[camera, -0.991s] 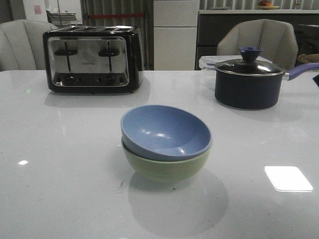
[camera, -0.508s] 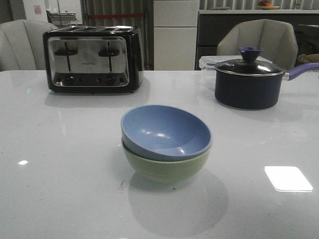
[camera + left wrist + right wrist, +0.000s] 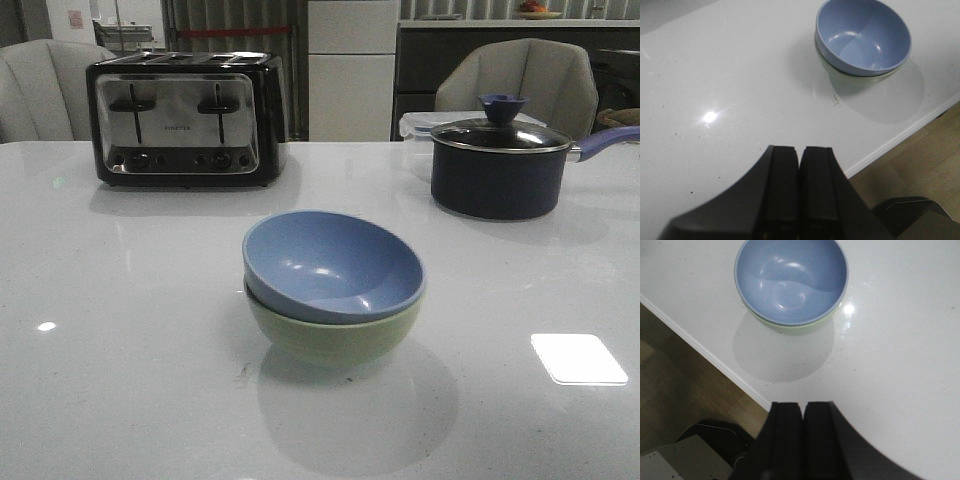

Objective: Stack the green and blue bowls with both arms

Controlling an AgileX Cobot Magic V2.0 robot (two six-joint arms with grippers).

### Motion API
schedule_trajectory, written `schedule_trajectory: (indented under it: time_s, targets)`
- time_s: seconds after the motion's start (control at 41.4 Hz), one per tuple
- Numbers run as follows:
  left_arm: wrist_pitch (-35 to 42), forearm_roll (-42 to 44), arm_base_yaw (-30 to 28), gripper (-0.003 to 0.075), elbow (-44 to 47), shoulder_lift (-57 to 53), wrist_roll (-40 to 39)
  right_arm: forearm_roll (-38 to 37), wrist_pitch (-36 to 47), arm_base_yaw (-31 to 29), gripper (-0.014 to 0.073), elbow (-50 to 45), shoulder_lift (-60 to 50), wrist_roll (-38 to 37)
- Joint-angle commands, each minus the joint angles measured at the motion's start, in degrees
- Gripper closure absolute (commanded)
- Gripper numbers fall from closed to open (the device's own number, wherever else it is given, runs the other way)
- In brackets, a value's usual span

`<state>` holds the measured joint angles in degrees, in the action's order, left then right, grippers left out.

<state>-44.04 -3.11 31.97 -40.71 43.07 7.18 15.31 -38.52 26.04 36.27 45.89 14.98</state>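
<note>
Left gripper (image 3: 799, 165) and right gripper (image 3: 803, 417), each with fingers pressed together and holding nothing, hang over the white table (image 3: 120, 300), apart from the bowls. Blue bowl (image 3: 333, 265) sits nested, slightly tilted, inside green bowl (image 3: 335, 338) at mid-table.

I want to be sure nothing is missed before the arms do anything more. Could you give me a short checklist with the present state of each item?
1. Blue bowl sits inside green bowl: ok, nested, though slightly tilted.
2. Stack stands free on the table, nothing touching it: ok.
3. Left end effector shut and holding nothing: ok.
4. Right end effector shut and holding nothing: ok.
5. Both end effectors are away from the stack: ok, neither arm shows in the front view.
6. Toaster and saucepan stand apart from the bowls: ok.
</note>
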Motion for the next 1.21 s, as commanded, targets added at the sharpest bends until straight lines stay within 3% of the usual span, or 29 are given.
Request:
schedule_trajectory:
  time_s: [0.0,0.121,0.363,0.556,0.919,1.185]
  targets:
    - [4.16,-0.48,-0.87,0.0627,-1.10,-2.33,-0.15,0.56,3.01,-0.05,0.0520,1.54,-0.42,0.78]
    - [6.21,-0.36,-7.14,0.0627,1.77,-7.63,0.97,0.56,3.01,-0.05,0.0520,1.54,-0.42,0.78]
    - [28.71,-0.02,-22.08,0.0627,18.55,-24.91,0.97,0.56,3.01,-0.05,0.0520,1.54,-0.42,0.78]
    - [39.81,-0.02,-28.91,0.0627,31.96,-37.14,0.97,0.56,3.01,-0.05,0.0520,1.54,-0.42,0.78]
    - [47.97,-0.52,-30.41,0.0627,41.23,-44.52,0.97,0.56,2.95,-0.05,0.0520,1.54,-0.42,0.78]
    - [46.82,-0.52,-28.32,0.0627,41.11,-44.52,0.97,0.56,3.02,-0.05,0.0520,1.54,-0.42,0.78]
